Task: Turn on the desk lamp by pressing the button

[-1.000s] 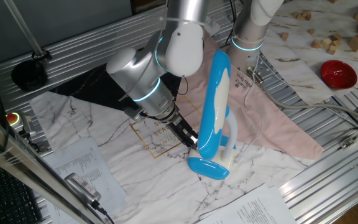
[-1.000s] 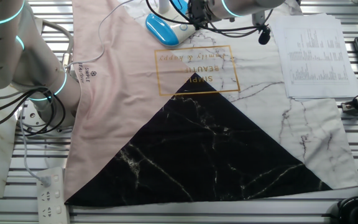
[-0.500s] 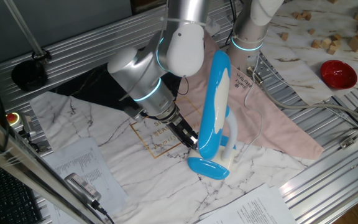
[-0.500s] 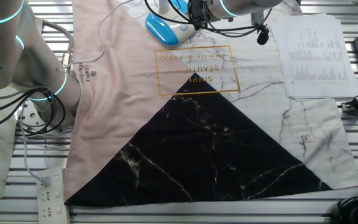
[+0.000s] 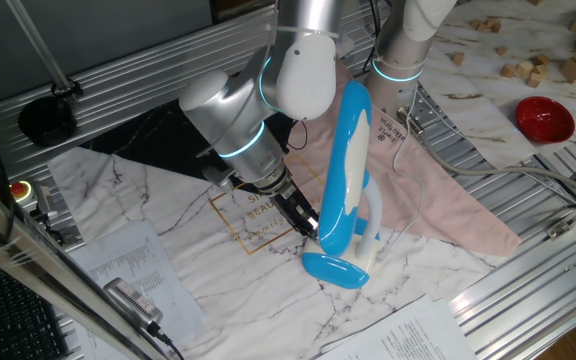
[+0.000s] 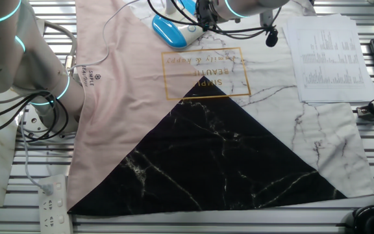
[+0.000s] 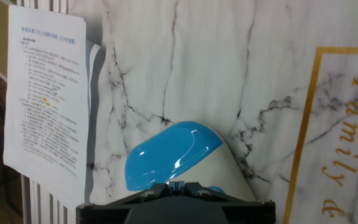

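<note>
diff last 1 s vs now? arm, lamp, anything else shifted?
Only the arm's upper links shifted slightly right and up in one fixed view. The gripper stays down beside the desk lamp, near its base; its fingers are closed. Nothing was grasped or released. Lamp, red bowl and printed sheet are unchanged.

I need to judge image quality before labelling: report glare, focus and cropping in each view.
One fixed view: sharp, with bright streaks of glare along the desk lamp head. The other fixed view: evenly lit, but the lamp sits cropped at the top edge. Hand view: glare on the blue base, printed sheet legible, claw tips barely visible.
</note>
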